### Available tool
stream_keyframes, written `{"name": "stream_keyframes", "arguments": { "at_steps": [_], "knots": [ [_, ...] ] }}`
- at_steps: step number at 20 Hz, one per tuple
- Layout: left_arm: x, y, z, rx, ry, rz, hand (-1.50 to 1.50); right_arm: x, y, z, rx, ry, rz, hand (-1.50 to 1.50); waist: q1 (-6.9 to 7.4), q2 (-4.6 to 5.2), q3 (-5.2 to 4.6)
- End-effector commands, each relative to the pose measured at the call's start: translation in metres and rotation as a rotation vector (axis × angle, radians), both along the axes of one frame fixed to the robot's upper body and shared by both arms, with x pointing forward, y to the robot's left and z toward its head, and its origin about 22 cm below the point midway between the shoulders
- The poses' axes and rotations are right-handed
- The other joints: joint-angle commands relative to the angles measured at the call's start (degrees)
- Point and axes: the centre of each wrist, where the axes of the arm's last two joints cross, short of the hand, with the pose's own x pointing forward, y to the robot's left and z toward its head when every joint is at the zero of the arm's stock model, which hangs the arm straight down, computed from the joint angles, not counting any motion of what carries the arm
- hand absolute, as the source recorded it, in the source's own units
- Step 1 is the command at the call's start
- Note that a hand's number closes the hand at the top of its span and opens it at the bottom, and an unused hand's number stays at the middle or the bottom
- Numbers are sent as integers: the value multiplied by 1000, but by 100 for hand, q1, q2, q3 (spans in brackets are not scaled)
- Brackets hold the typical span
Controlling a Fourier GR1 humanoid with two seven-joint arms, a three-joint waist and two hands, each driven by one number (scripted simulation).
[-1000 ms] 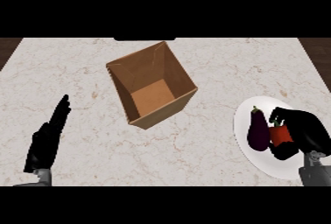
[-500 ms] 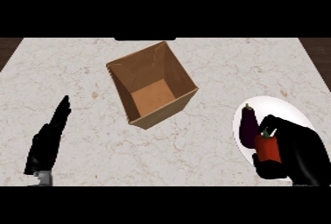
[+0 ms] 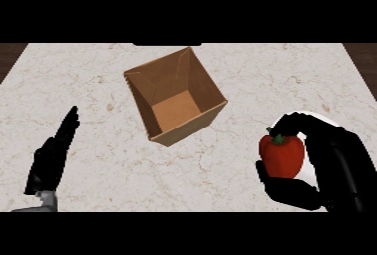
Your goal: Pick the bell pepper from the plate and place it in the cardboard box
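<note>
A red bell pepper (image 3: pixel 282 156) with a green stem is held up in my right hand (image 3: pixel 331 164), whose fingers and thumb curl round it at the right side of the head view. The white plate (image 3: pixel 315 114) shows only as a thin sliver behind that hand; the rest of it is hidden. The open cardboard box (image 3: pixel 175 101) stands at the counter's middle, up and to the left of the pepper, with nothing inside. My left hand (image 3: pixel 52 154) rests open at the lower left, fingers straight and pointing up.
The marble counter (image 3: pixel 103 69) spreads all around the box. Dark edges of the counter show at the far left and far right corners at the top.
My right hand has lifted the bell pepper off the plate and carried it up and slightly left, toward the view. The eggplant is now hidden. The left hand stays still.
</note>
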Motion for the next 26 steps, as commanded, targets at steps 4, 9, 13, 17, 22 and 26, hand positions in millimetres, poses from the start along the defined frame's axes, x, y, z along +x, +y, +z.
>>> {"name": "stream_keyframes", "arguments": {
  "at_steps": [4, 9, 13, 17, 22, 26],
  "knots": [
    [-1, 1, -7, 4, 4, -9, 0, 19, 50, 47, 80, -57, 118, 150, 48, 11, -2],
    [-4, -9, -1, -21, -2, -8, 0, 46, 87, 60, 54, -18, 86, 150, 57, 7, 0],
    [20, -23, 15, -8, -15, -6, 0, 77, 112, 69, 44, 25, 83, 150, 64, 15, 0],
    [11, -12, 7, 3, -19, -23, 0, 121, 126, 59, 61, 59, 55, 150, 103, 28, 0],
    [-5, -16, -17, 4, -24, -23, 0, 156, 133, 25, 58, 140, 78, 150, 118, 40, -1],
    [29, -19, 7, -12, -11, -23, 0, 166, 160, -2, 4, 187, 37, 150, 142, 58, -2]
  ]
}}
